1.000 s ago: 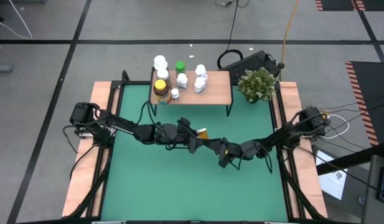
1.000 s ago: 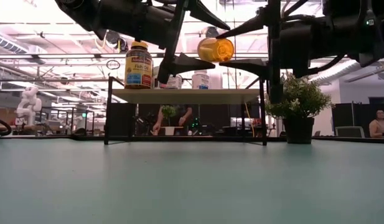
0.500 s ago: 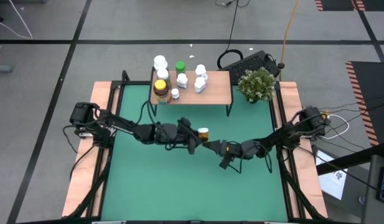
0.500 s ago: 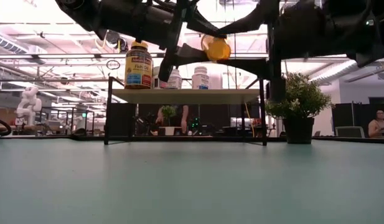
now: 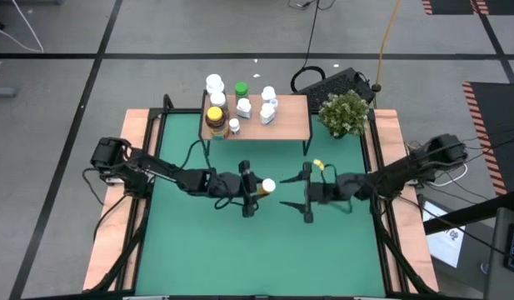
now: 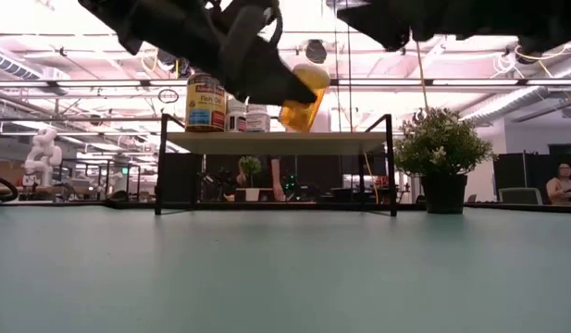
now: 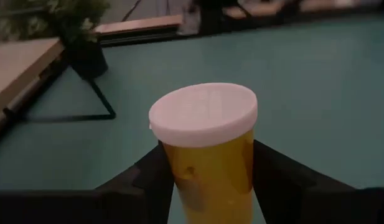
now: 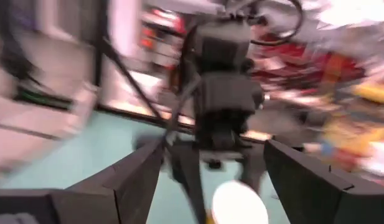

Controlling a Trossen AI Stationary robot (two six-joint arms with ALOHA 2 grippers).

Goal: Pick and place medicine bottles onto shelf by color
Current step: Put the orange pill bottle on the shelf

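Both arms are matte black, built of chunky jointed segments with black cables looped along them. Each tool, left tool and right tool, carries two flat, angular black fingers.

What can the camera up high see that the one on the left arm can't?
Only the high view shows the right pincer, open and empty, and the bottles standing on the shelf. Only the left wrist view shows up close the two fingers squeezing the orange bottle below its white cap. Both show that bottle in the left pincer, the plant and the green table.
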